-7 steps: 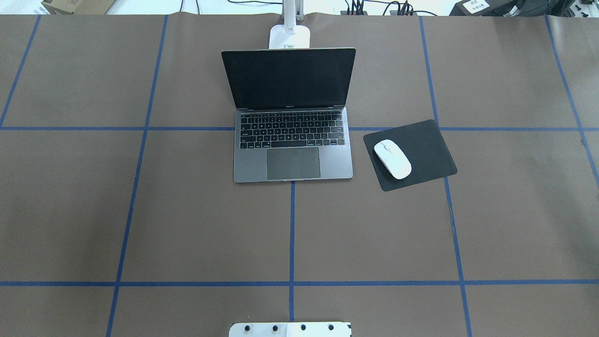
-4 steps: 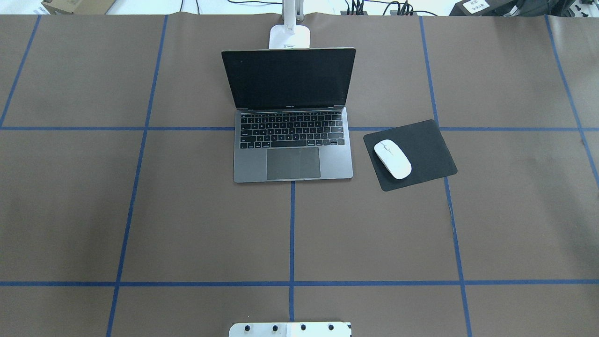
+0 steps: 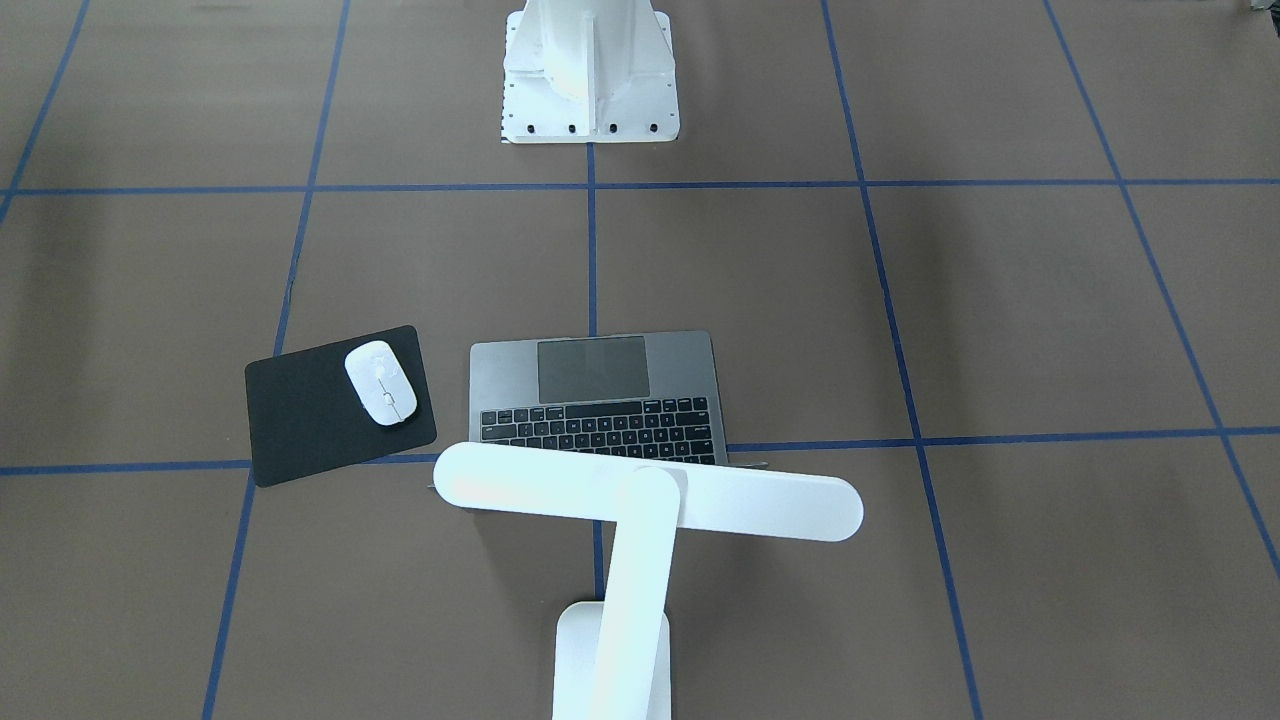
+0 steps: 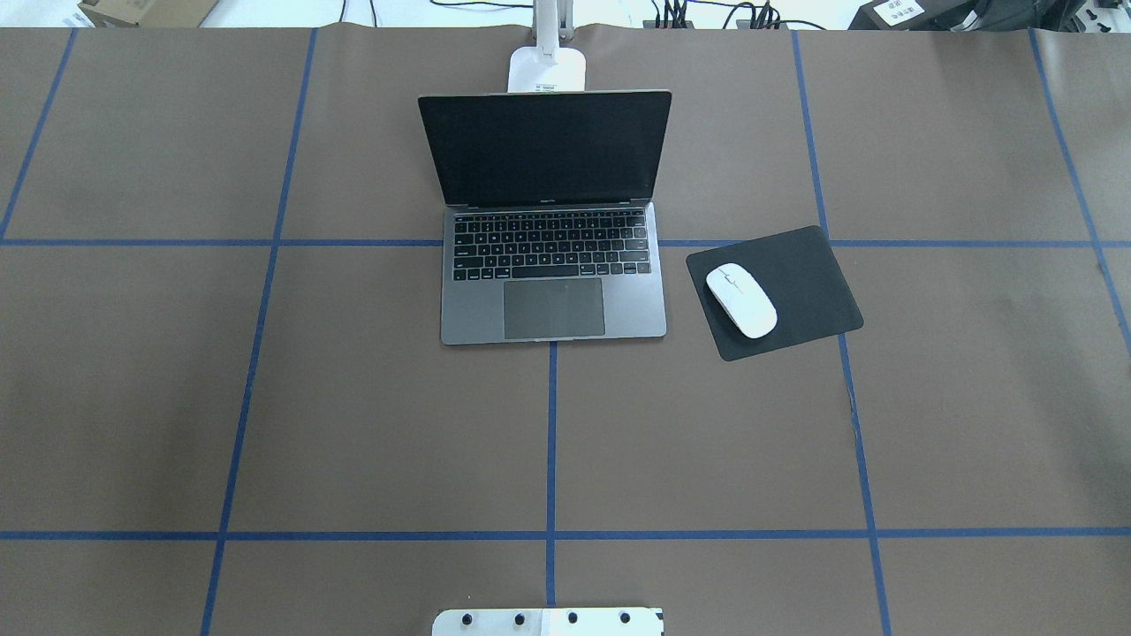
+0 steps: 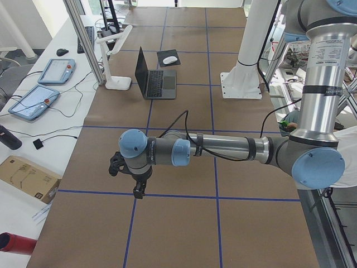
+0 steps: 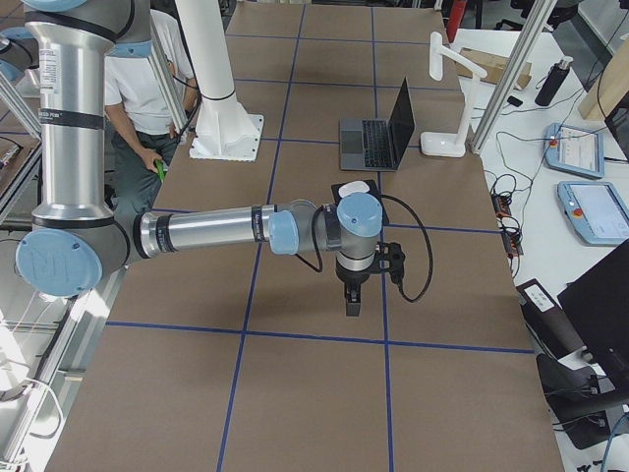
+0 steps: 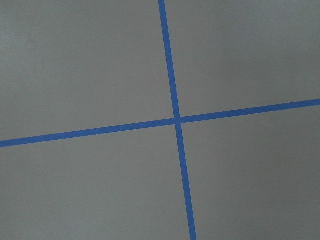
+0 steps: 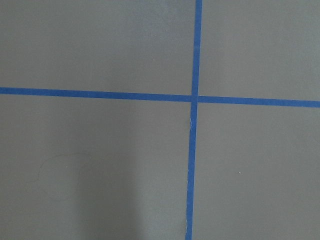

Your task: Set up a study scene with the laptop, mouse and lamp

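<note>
The dark-grey laptop [image 4: 552, 265] stands open at the table's far middle, its dark screen facing the robot. Just right of it in the overhead view, the white mouse [image 4: 740, 299] lies on a black mouse pad [image 4: 804, 274]. The white lamp [image 3: 640, 495] stands behind the laptop, its bar head level over the lid; its base [image 4: 546, 69] shows overhead. My left gripper [image 5: 138, 190] and right gripper [image 6: 353, 303] hang over bare table at opposite ends, far from these things, seen only in side views, so I cannot tell whether they are open or closed. Both wrist views show only tape lines.
The white bolted pedestal [image 3: 590, 70] stands at the robot's edge of the table. A person [image 6: 138, 108] sits beside the pedestal. Tablets and cables [image 5: 39, 95] lie on the white bench beyond the lamp. A blue tape grid crosses the brown cover.
</note>
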